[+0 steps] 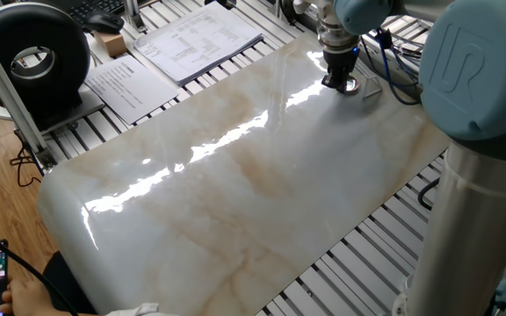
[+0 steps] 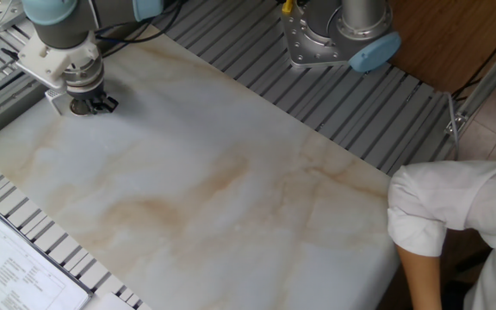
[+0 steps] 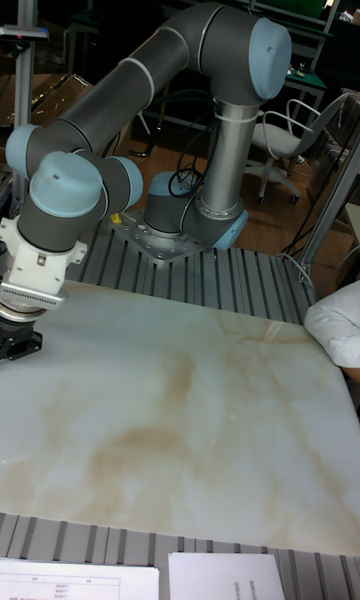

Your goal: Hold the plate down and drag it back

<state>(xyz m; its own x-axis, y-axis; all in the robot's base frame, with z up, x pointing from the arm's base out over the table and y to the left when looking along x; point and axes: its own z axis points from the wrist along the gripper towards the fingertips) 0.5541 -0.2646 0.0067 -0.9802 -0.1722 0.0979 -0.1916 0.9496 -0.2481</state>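
The plate [image 1: 351, 86] is a tiny shiny silver disc at the far right corner of the marble slab [image 1: 235, 184]. It lies right under the fingertips of my gripper [image 1: 341, 82]. My gripper points straight down with its black fingers shut together, and their tips rest on the plate's edge. In the other fixed view the plate [image 2: 79, 108] shows just left of the gripper [image 2: 100, 104] at the slab's top left. In the tall fixed view my gripper [image 3: 18, 346] stands at the left edge and the plate is hidden.
A clear plastic stand [image 1: 372, 88] sits right beside the plate near the slab's edge. Paper sheets [image 1: 196, 39] and a black round device [image 1: 33, 57] lie beyond the slab. A person's white sleeve [image 2: 455, 215] reaches in at the slab's other end.
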